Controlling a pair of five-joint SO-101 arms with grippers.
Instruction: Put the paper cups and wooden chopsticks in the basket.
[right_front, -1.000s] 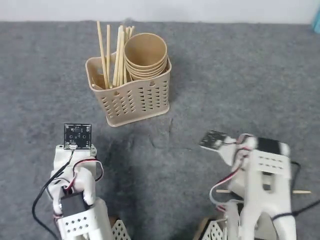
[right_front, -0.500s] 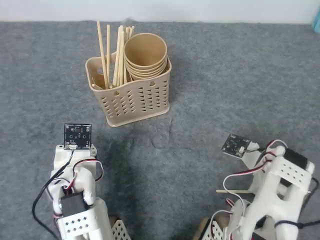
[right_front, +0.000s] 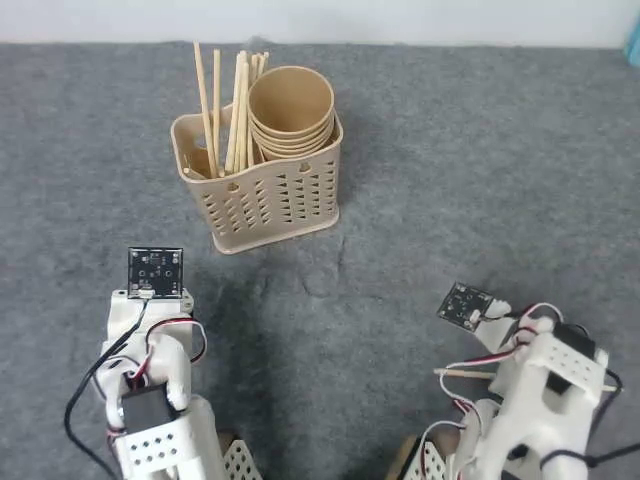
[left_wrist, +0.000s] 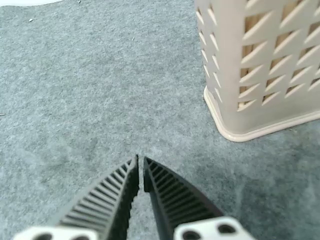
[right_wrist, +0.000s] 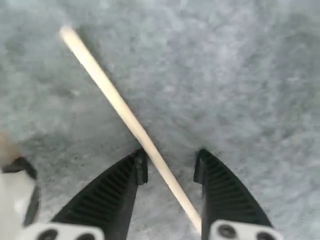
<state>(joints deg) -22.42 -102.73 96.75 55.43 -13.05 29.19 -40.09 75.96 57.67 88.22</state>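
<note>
Wooden chopsticks (right_front: 241, 110) are seen from the high view standing in the left part of the basket (right_front: 270, 200), beside a stack of paper cups (right_front: 291, 100) nested in its right part. The basket is set on the grey worktop (right_front: 450, 150), towards the far side. One loose chopstick (right_front: 466, 373) is laid flat on the worktop near the front, partly covered by the right arm (right_front: 545, 390). The left arm (right_front: 150, 390) is placed at the front left, close to the basket.

In the left wrist view, the left claw (left_wrist: 140, 164) is shown with its fingers drawn together at the tips, above bare worktop, and a lower corner of the basket (left_wrist: 260, 65) is seen near it, untouched.

In the right wrist view, the right claw (right_wrist: 170, 162) is held apart, low over the worktop. The loose chopstick (right_wrist: 115, 102) is seen passing slantwise between its fingers, just beside one fingertip (right_wrist: 140, 167); whether it is touched cannot be told, and it is not clamped.
</note>
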